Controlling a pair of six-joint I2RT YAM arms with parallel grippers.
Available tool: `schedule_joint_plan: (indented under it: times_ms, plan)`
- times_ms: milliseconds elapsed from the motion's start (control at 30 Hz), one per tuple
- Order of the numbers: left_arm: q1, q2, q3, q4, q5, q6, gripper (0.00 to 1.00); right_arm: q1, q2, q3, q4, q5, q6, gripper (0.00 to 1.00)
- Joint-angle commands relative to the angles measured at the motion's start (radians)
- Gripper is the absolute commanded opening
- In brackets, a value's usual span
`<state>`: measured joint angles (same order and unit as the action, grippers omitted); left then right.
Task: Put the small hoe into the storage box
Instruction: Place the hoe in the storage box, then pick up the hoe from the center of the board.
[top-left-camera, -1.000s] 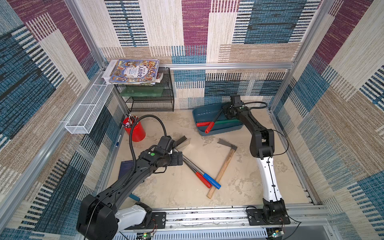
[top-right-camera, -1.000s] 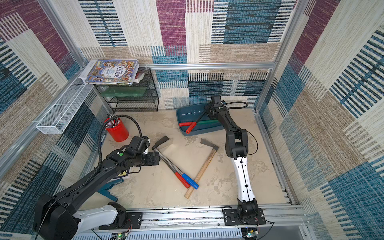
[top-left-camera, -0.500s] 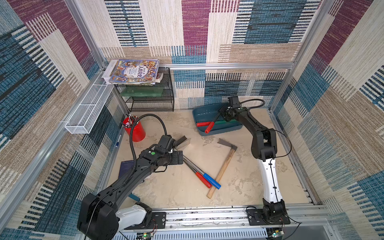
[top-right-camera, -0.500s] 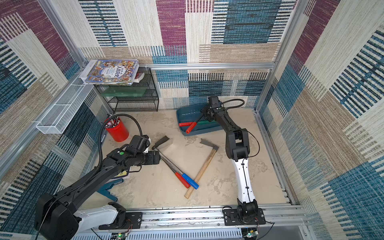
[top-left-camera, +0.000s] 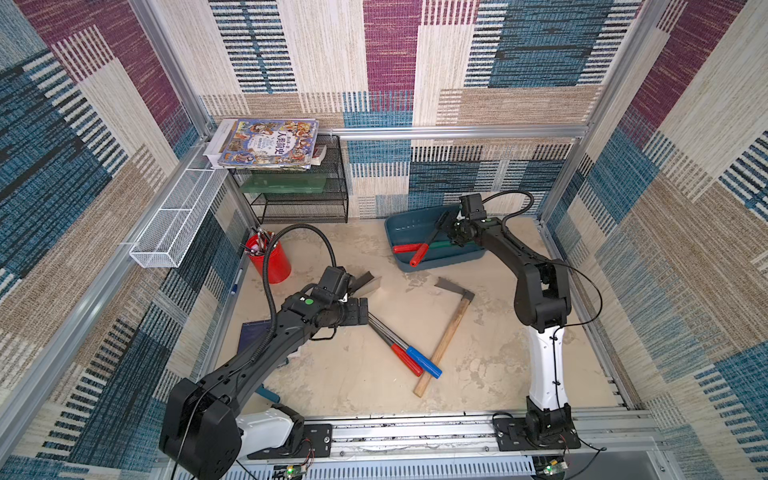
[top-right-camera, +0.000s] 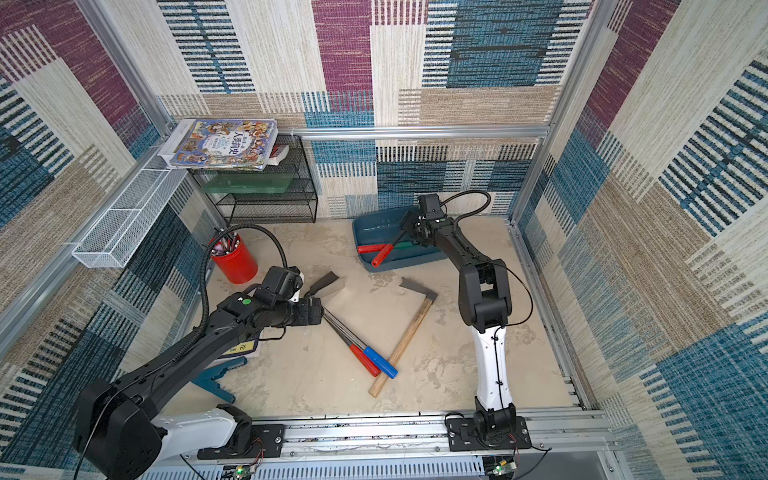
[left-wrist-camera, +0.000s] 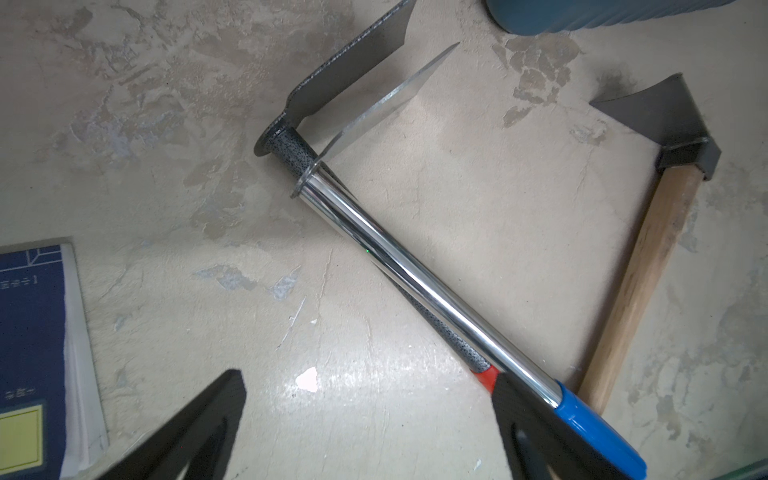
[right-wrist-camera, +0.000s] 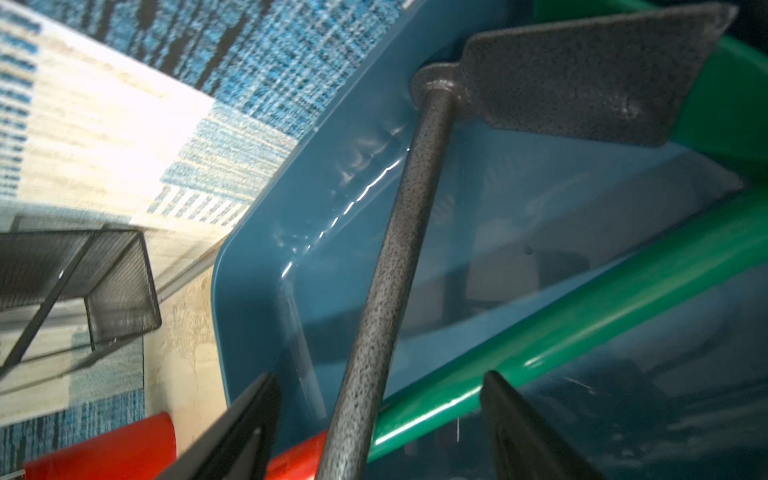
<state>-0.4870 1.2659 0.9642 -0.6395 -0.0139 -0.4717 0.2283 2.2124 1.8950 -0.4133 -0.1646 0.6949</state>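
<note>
In the right wrist view the hoe (right-wrist-camera: 386, 270) is running out of frame before its red grip begins, and the green tool (right-wrist-camera: 582, 316) is being cut off too. In a top view the hoe's head is merging with the right gripper (top-left-camera: 448, 222) over the box (top-left-camera: 399, 225), so we are not telling them apart. The left arm (top-left-camera: 291, 328) is hiding most of the book (top-left-camera: 251, 332) and the upper shafts of two tools (top-left-camera: 392, 343). We are failing to make out what is standing in the red cup (top-left-camera: 280, 262).
</note>
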Motion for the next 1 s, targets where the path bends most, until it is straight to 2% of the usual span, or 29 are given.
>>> schedule_joint_plan:
  times_ms: [0,100,200,367,533,900,967]
  plan:
    - [-0.001,0.012,0.013,0.017,0.022,-0.018,0.97,0.01,-0.041,-0.028,0.06,0.003,-0.07,0.93]
    - [0.0,0.025,0.024,0.015,0.026,-0.022,0.97,0.018,-0.066,-0.046,0.038,0.034,-0.092,1.0]
    - [-0.001,0.032,0.028,0.017,0.03,-0.022,0.98,0.02,-0.11,-0.096,0.044,0.055,-0.09,0.96]
    - [-0.001,0.033,0.022,0.021,0.02,-0.025,1.0,0.023,-0.207,-0.222,0.082,0.068,-0.075,0.96]
    - [-0.001,0.053,0.039,0.015,0.027,-0.023,1.0,0.049,-0.26,-0.262,0.039,0.106,-0.129,0.96]
    - [0.0,0.089,0.057,0.033,0.031,-0.028,1.0,0.135,-0.448,-0.474,0.056,0.184,-0.23,0.96]
    - [-0.001,0.091,0.056,0.04,0.026,-0.029,1.0,0.161,-0.478,-0.496,0.041,0.206,-0.256,0.98]
